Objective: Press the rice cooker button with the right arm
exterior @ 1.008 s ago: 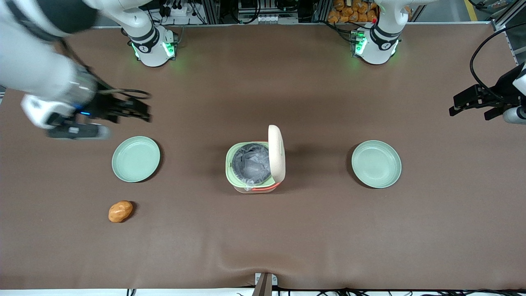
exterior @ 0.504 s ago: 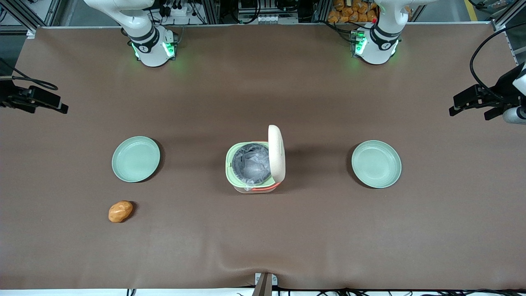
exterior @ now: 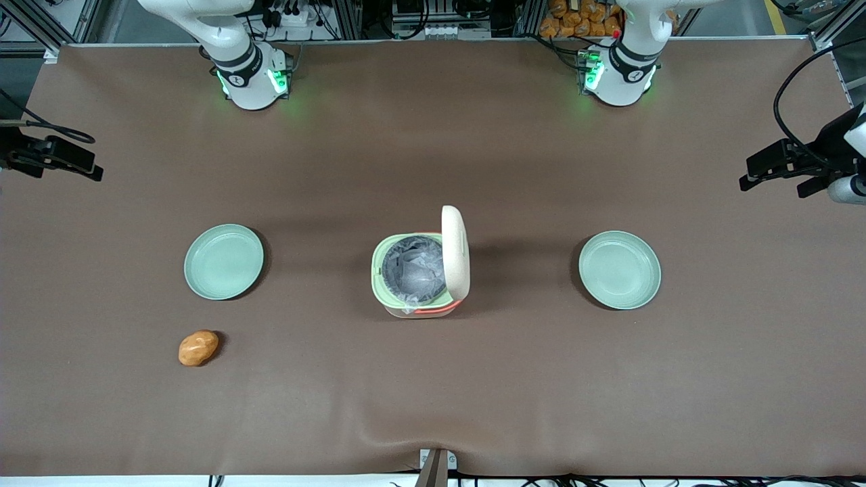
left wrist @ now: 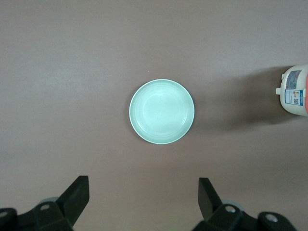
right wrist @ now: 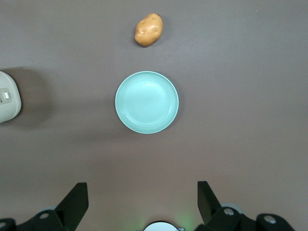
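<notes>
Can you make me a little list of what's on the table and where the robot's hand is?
rice cooker: mid-table, lid standing open, grey pot showing
plates: two pale green, one toward the working arm's end, one toward the parked arm's end
potato: nearer the front camera than the first plate
gripper: open, high above that plate, touching nothing

no readable text, cooker label (left wrist: 294,95) illegible

Even overhead lighting is recorded throughout, all views being sharp, with a soft shadow cast on the matte brown table cover (exterior: 433,379) beside the cream-white rounded-square rice cooker (exterior: 421,274).
</notes>
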